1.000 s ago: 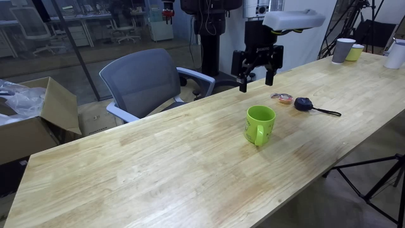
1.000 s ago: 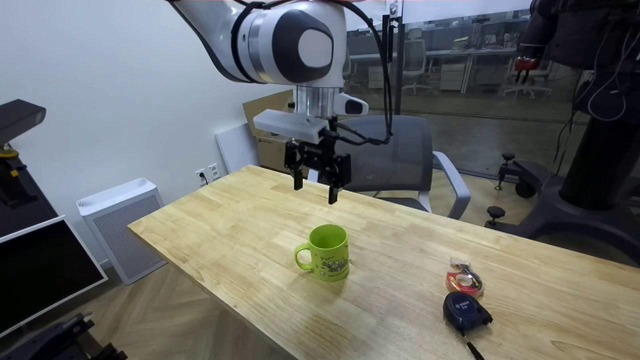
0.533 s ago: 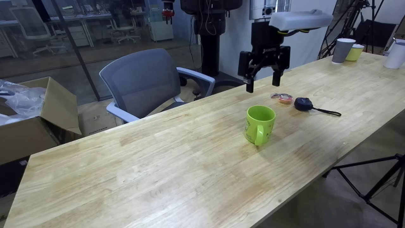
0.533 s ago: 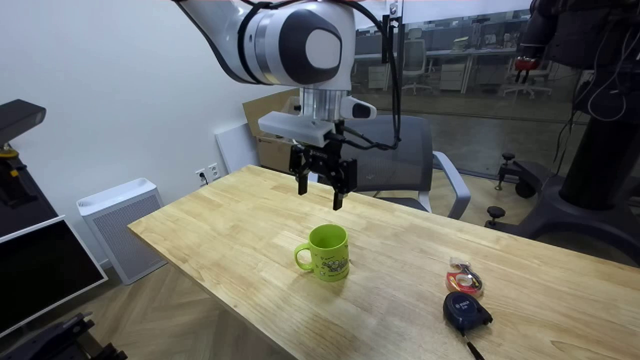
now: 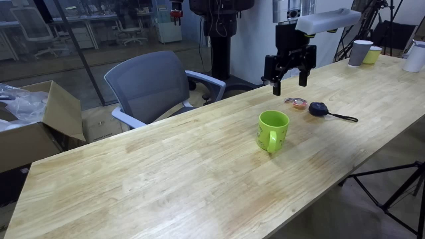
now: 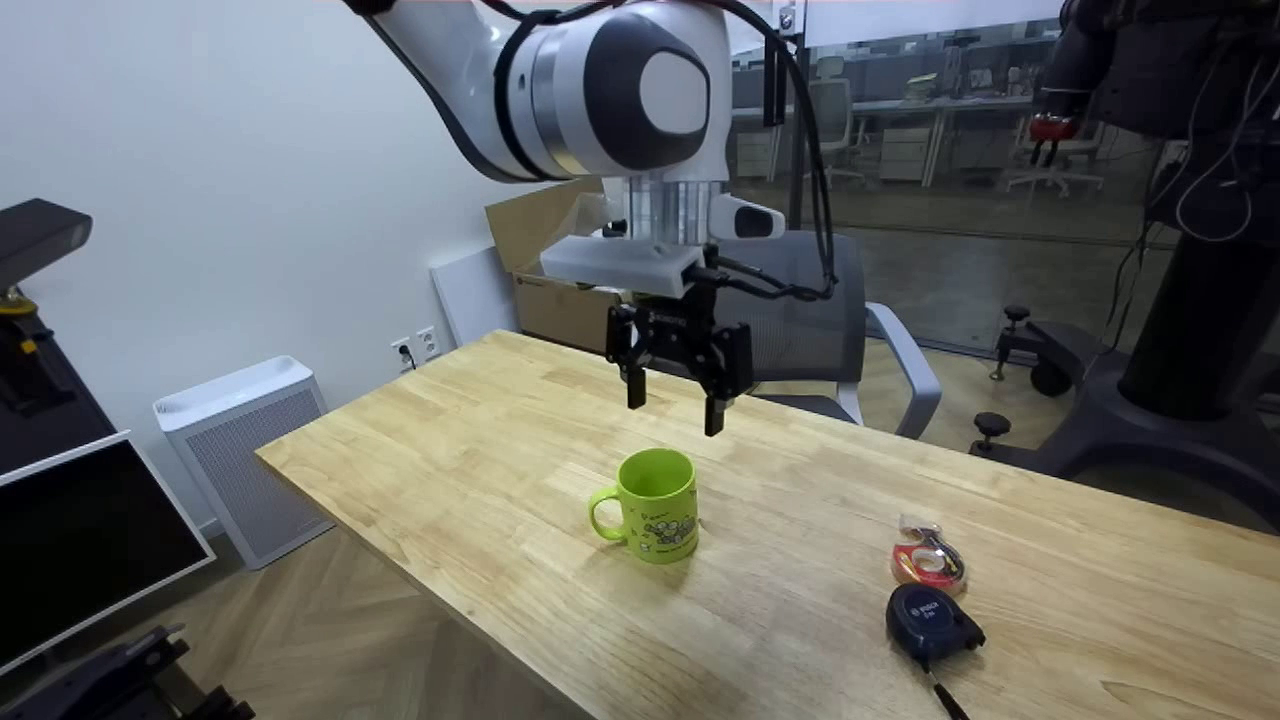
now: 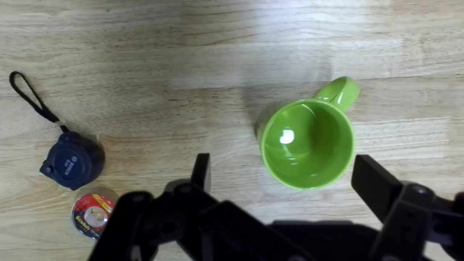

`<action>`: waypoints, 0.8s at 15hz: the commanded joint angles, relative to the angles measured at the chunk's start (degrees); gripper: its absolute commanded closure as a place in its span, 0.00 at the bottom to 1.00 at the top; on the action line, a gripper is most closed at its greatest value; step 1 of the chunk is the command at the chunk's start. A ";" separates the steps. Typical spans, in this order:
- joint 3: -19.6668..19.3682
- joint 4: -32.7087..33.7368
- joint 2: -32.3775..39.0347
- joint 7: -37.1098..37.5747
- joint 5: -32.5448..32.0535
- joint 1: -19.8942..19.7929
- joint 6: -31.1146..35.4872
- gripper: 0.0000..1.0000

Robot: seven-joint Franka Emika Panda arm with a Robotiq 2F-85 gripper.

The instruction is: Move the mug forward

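Progress looks slight: by my reading this is the approach, and the actual moving is not yet begun. The lime-green mug (image 6: 660,512) stands upright on the wooden tabletop (image 6: 450,430), its handle (image 7: 344,92) showing at upper right in the wrist view. Nothing touches its sides, so no part of the shift itself can be called done.

The black Robotiq gripper (image 6: 675,410) hangs above the tabletop, its fingers (image 7: 377,186) spread well apart and holding nothing. In the wrist view the mug appears past the fingertips, within their spread but nearer the finger at that view's right, so the line-up seems close rather than finished (perspective may flatter it, since both exterior views show a clear gap).

Left to do, I judge: come over the mug, lower, grip the body or rim, carry or slide it forward, let go and back away. Which way counts as forward I cannot tell. The dark blue Bosch tape measure (image 7: 74,161) and the roll of Scotch tape (image 7: 88,221) lie just beside each other, well apart from the mug; they matter only if the path heads that way.
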 commanded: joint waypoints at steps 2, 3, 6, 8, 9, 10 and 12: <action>-1.32 -2.42 -1.77 2.99 -4.63 0.35 1.05 0.00; -1.28 -2.91 -1.88 2.84 -4.81 0.24 1.79 0.00; -0.63 -1.58 -0.10 0.98 -3.99 -0.54 2.01 0.00; -0.68 -2.11 -0.12 1.26 -4.49 -0.44 2.88 0.00; -0.68 -2.18 -0.13 1.30 -4.53 -0.42 2.97 0.00; -0.68 -2.19 -0.15 1.31 -4.53 -0.42 2.98 0.00; -0.68 -2.19 -0.19 1.32 -4.54 -0.42 2.99 0.00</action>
